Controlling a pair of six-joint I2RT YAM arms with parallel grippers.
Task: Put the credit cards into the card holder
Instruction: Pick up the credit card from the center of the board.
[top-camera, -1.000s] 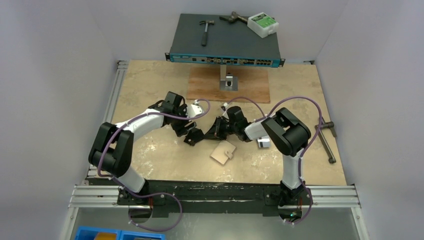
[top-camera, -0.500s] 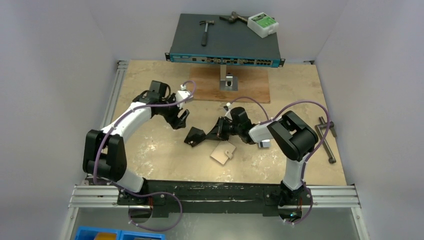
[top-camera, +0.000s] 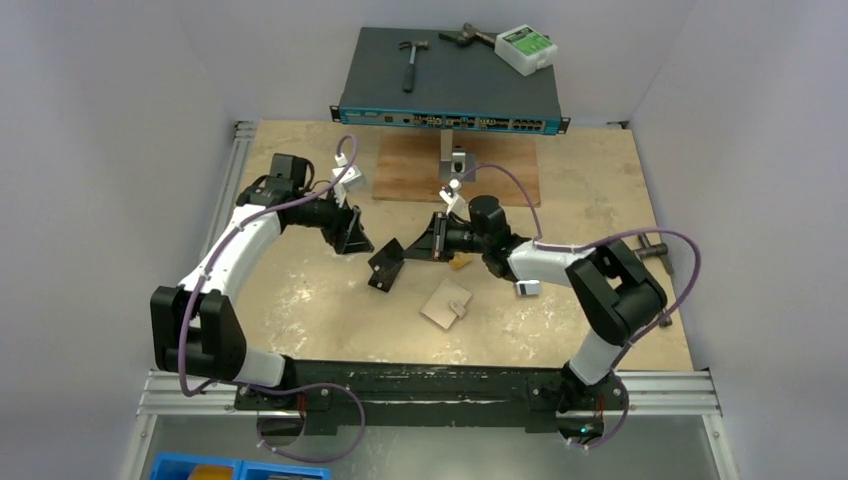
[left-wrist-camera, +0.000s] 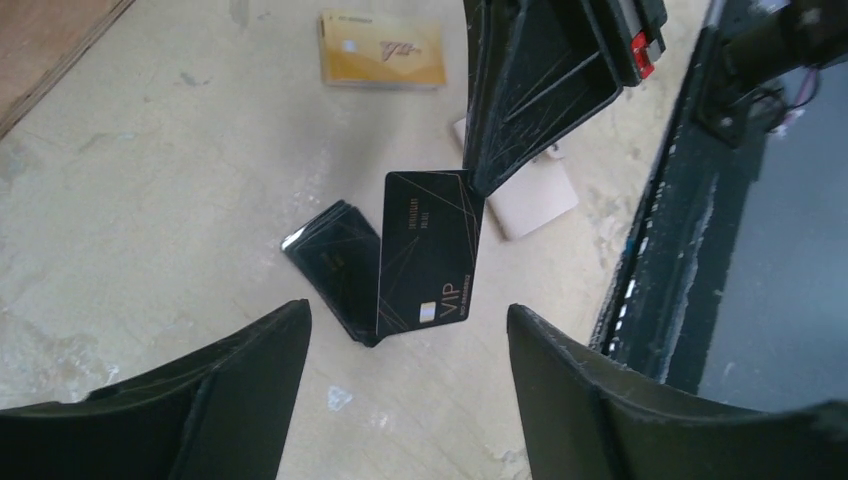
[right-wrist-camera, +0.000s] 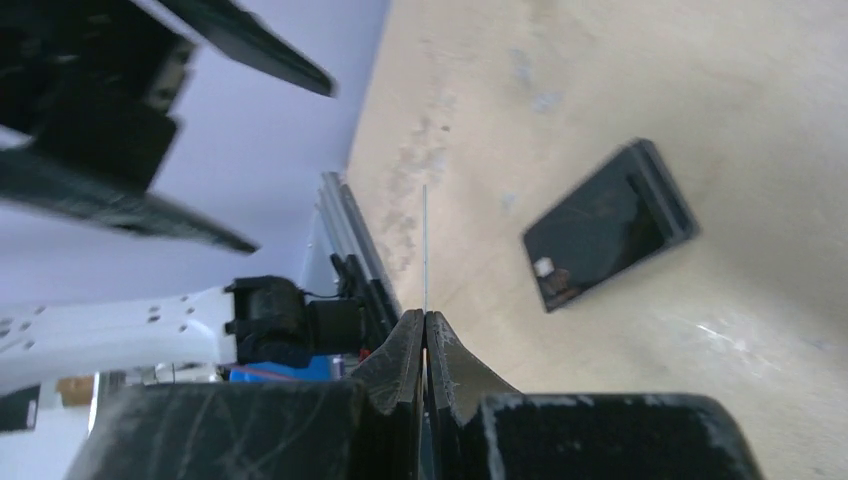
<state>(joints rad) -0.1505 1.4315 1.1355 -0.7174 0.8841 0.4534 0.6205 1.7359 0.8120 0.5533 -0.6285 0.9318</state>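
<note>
My right gripper (top-camera: 428, 243) is shut on the edge of a black card (top-camera: 388, 262) and holds it above the table. The card shows its "VIP" face in the left wrist view (left-wrist-camera: 430, 250) and only a thin edge in the right wrist view (right-wrist-camera: 425, 250). A dark card-like stack (left-wrist-camera: 335, 265) lies on the table beneath it. My left gripper (top-camera: 350, 233) is open and empty, just left of the card. The beige card holder (top-camera: 447, 303) lies closed near the front. An orange-yellow card (left-wrist-camera: 383, 62) and a silver-grey card (top-camera: 528, 288) lie on the table.
A network switch (top-camera: 450, 95) at the back carries a hammer (top-camera: 412, 60) and a white box (top-camera: 527, 47). A wooden board (top-camera: 500, 175) with a metal bracket (top-camera: 455, 160) lies before it. A metal tool (top-camera: 655, 280) lies at the right.
My left gripper has risen near the black card. My right gripper has carried the black card up.
</note>
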